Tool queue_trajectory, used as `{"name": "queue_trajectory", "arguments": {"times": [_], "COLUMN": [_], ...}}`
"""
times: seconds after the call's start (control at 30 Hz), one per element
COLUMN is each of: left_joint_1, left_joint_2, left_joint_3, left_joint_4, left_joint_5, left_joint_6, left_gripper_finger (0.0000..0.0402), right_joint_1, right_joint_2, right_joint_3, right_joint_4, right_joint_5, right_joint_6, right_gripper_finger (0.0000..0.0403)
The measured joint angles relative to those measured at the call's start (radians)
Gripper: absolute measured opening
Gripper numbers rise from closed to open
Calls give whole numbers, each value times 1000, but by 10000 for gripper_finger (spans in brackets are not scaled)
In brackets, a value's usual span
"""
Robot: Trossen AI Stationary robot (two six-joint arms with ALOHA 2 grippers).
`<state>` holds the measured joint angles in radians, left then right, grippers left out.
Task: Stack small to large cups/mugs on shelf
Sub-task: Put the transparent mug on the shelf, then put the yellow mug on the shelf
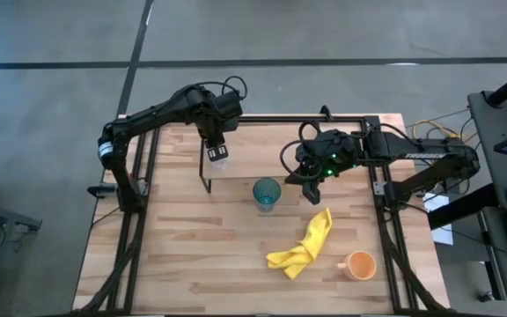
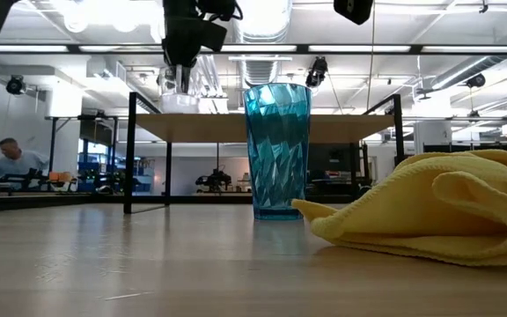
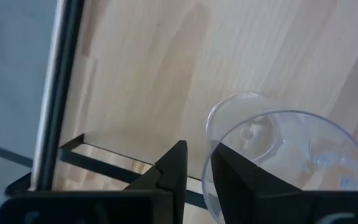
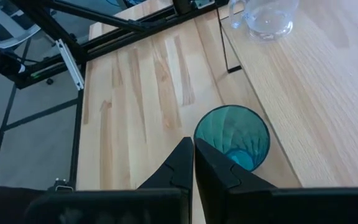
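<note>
The small clear glass cup (image 1: 219, 158) stands upright at the left end of the light-wood shelf (image 1: 280, 164), with my left gripper (image 1: 216, 145) above it and opening around its wall. In the low view the cup (image 2: 180, 99) shows right at the shelf board (image 2: 236, 128). The teal tumbler (image 1: 267, 194) stands on its base on the tabletop just in front of the shelf. My right gripper (image 4: 193, 158) is shut and hovers beside the tumbler (image 4: 232, 137), apart from it. The orange mug (image 1: 359, 264) sits on the table near its near right corner. My left gripper is letting go of the glass cup by its rim (image 3: 205, 163), with the wall loose between the two parted fingers. One finger (image 3: 235, 180) is inside the cup and the other (image 3: 173, 177) outside. The fingers come from above, pointing down. The cup is upright; whether its base rests on the shelf I cannot tell.
A crumpled yellow cloth (image 1: 304, 246) lies on the table between the tumbler and the orange mug. The shelf stands on thin black legs (image 2: 131, 150). Black frame rails (image 1: 143, 176) run along the table's sides. Most of the shelf board to the right of the glass cup is bare.
</note>
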<state>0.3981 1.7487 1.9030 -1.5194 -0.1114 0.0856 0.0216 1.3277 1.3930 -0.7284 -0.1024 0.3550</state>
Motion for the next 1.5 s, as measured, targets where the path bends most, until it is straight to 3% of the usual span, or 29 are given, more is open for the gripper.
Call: {"name": "queue_trajectory", "arguments": {"times": [0.17,0.47,0.77,0.93,1.07,1.5], "left_joint_1": [0,-18,-26,-26,-26,-25], "left_joint_2": [-13,-33,-35,-54,-91,-152], "left_joint_3": [29,160,320,371,374,374], "left_joint_4": [3,19,16,9,9,12], "left_joint_5": [-56,-44,-44,-43,-43,-43], "left_joint_6": [1,-1,0,0,0,0], "left_gripper_finger": [58,59,59,59,59,59], "right_joint_1": [-2,-2,29,98,209,476], "right_joint_2": [2,22,34,22,9,66], "right_joint_3": [0,0,0,0,-7,-64], "right_joint_4": [2,-39,-274,-514,-659,-488], "right_joint_5": [0,0,-59,-183,-204,-185], "right_joint_6": [0,35,145,353,584,1535], "right_gripper_finger": [9,11,68,90,93,93]}}
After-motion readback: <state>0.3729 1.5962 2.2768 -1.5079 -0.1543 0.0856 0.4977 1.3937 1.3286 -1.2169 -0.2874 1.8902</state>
